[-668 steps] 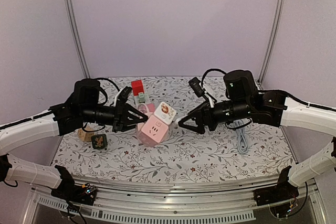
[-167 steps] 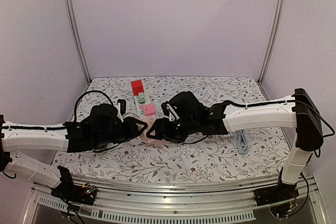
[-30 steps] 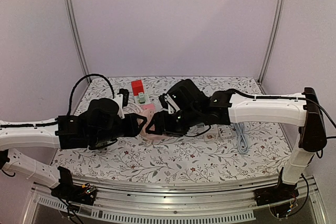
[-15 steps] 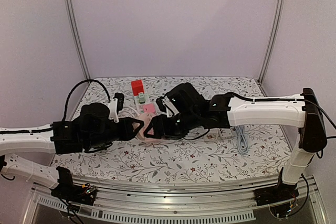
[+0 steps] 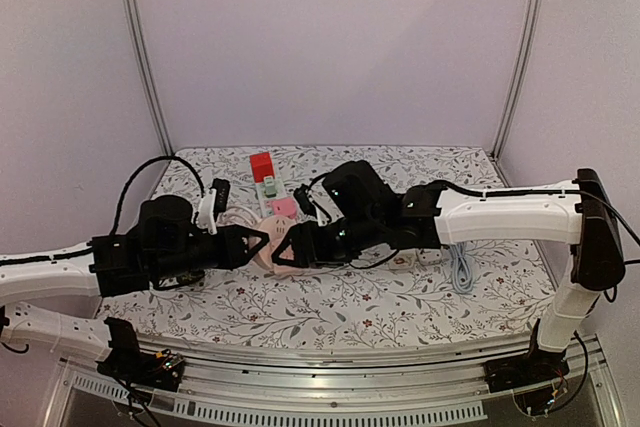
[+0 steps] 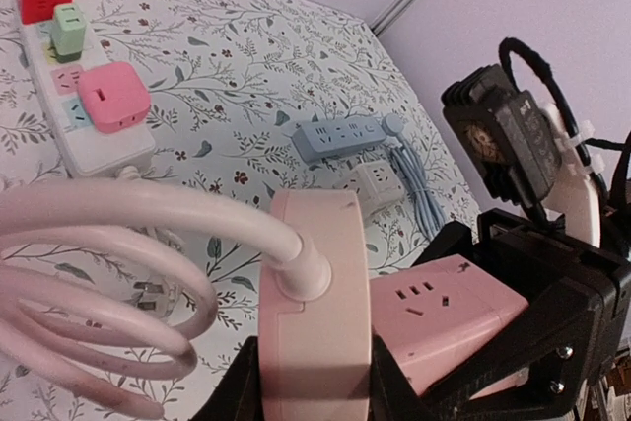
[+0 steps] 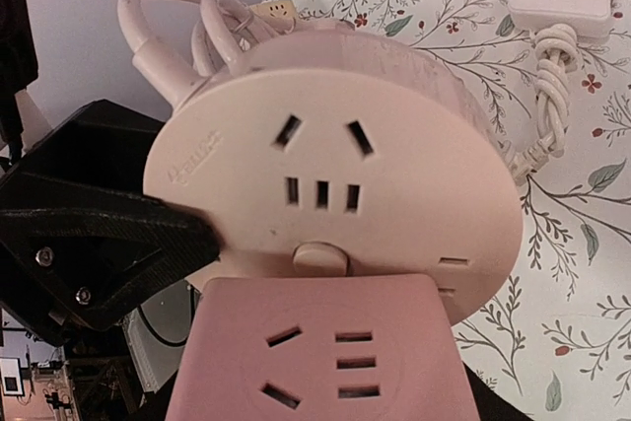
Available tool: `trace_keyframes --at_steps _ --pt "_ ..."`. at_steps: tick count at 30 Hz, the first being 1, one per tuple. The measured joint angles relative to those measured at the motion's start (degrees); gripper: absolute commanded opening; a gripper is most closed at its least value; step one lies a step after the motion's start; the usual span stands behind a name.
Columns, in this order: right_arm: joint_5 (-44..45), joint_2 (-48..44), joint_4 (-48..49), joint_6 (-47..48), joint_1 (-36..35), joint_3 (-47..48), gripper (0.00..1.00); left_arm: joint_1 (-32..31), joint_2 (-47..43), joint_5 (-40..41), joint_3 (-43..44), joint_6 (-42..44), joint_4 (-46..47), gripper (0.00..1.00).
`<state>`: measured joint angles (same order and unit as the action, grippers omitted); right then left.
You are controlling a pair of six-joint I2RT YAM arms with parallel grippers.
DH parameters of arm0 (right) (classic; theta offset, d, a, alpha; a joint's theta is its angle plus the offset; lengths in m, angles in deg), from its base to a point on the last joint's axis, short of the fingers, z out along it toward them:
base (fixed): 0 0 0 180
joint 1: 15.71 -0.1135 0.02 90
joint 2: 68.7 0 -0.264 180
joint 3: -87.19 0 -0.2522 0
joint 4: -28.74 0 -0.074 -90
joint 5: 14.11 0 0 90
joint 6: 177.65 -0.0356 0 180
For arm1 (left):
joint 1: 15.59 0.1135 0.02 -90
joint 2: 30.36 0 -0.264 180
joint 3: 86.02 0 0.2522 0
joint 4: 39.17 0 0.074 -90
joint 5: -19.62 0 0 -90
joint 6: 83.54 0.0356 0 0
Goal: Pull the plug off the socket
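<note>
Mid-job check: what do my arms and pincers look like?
The left arm and right arm have white link shells with black joints and wrists. The left pincer and right pincer are black with angular, triangular fingers. A black cable loops off the left arm.

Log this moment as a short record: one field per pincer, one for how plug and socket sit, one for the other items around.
left pincer: shut on the rim of the round pink socket
right pincer: shut on the pink cube plug
plug and socket: plug against the socket's face, no gap visible in the left wrist view
other items: white power strip carrying small cubes; blue power strip
</note>
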<state>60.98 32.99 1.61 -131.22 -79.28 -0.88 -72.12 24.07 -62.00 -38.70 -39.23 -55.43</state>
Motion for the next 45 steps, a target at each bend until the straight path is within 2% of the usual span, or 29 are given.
trace_keyframes --at_steps 18,32,45 --pt "3.3 -0.4 -0.9 -1.7 0.2 -0.3 0.26 0.2 3.4 0.3 3.3 2.0 -2.4 0.0" --pt "8.7 -0.3 -5.1 -6.0 -0.4 1.4 0.25 -3.5 9.4 7.8 9.6 3.3 -7.6 0.0" --pt "9.6 -0.3 -6.1 -6.6 -0.6 1.7 0.26 -4.6 11.0 10.4 11.5 4.0 -10.3 0.0"
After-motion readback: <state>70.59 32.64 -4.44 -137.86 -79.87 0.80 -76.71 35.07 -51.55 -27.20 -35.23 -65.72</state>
